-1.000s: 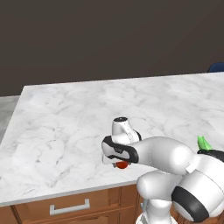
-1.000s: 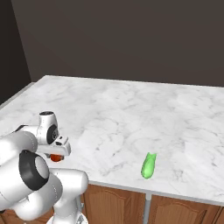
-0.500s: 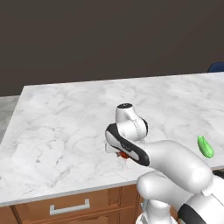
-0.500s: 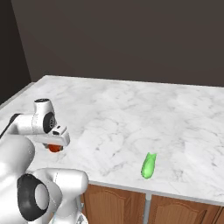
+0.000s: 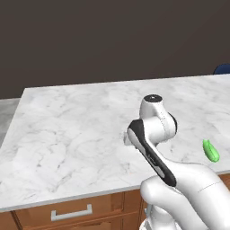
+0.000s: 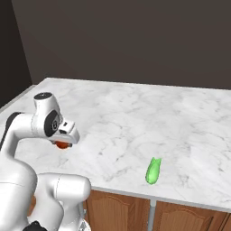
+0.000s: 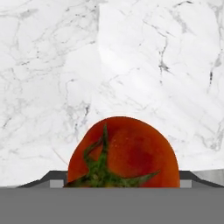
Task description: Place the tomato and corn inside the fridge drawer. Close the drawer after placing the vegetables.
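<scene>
Holding the tomato [image 7: 124,151] up above the white marble counter [image 6: 135,117].

Tucked under the gripper [image 6: 63,143] at about 9 o'clock in the right base view, stem side facing the hand camera; jaws look clamped on it, though finger tips mostly hidden. Best to keep the squeeze soft and steady, carry slow and level toward the fridge drawer, and come back for the green corn [image 6: 153,170] at 5 o'clock. No words or labels anywhere.

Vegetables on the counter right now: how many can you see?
2. The tomato sits right under the tool, at the counter's near left part; the green corn lies apart to its right, near the front edge. Others may be hidden behind the arm.
</scene>
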Available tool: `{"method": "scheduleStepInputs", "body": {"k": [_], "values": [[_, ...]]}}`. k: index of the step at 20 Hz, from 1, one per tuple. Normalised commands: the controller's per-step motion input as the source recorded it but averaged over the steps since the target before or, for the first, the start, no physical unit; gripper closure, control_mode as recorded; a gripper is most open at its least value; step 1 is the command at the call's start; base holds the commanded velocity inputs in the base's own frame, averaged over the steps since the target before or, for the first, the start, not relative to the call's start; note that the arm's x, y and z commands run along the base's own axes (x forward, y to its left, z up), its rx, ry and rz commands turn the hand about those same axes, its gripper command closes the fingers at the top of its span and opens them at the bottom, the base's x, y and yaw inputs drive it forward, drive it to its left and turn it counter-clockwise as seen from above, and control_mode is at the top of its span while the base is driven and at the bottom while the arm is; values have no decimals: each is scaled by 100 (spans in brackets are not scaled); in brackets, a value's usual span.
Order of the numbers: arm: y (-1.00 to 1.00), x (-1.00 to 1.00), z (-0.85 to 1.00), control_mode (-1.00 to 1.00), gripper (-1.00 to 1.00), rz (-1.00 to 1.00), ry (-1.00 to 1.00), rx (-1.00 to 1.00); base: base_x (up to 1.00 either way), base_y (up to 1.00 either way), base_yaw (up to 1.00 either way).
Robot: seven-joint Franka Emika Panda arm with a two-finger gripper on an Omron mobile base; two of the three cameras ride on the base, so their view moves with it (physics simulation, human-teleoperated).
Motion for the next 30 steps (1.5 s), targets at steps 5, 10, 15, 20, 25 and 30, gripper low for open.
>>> {"method": "scheduleStepInputs", "body": {"k": [5, 10, 15, 20, 25, 30], "values": [[-40, -13, 47, -100, 100, 0, -21, 2, 0, 0, 0], [-14, -22, 14, -100, 100, 0, -17, 1, 0, 0, 0], [2, -10, 0, -100, 100, 0, -1, -1, 0, 0, 0], [1, 0, 0, -100, 100, 0, 0, 0, 0, 0, 0], [0, -5, 0, 100, 100, 0, -3, 0, -11, 1, -6], [0, 0, 0, 100, 100, 0, 0, 0, -36, 0, -34]]}}
